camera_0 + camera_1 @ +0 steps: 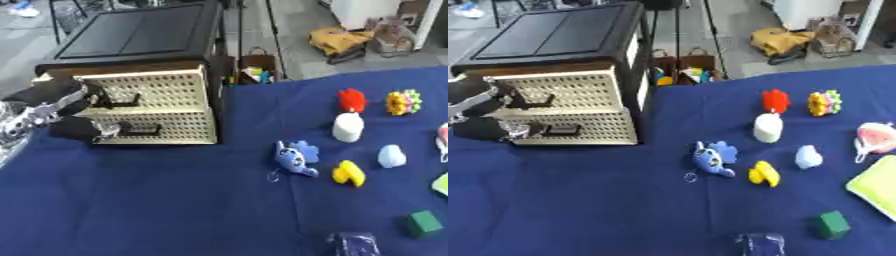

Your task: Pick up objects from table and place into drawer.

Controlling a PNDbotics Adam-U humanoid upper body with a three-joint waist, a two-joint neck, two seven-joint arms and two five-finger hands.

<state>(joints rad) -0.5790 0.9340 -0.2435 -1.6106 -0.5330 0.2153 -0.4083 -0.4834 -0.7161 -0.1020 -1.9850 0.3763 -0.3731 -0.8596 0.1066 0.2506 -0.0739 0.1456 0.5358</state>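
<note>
So the left robot hand (66, 107) is up against the front of the drawer unit (144, 107), fingers wide open at the upper drawer's dark handle (122, 102); the right one isn't in shot. The drawer looks like perforated plastic, stiff and light I'd guess, and that handle bar is the obvious place to pull. The things to pick up all sit right of the unit: a blue plush toy (295, 157) nearest, a yellow duck-like piece (349, 173) just beyond it, then a white cylinder (348, 127) and a red piece (352, 100) farther right. The plush looks soft and squashy, so grab it round the body. The surface has a dark blue cloth (175, 200) that could bunch. Behind it there's grey floor with bags.
</note>
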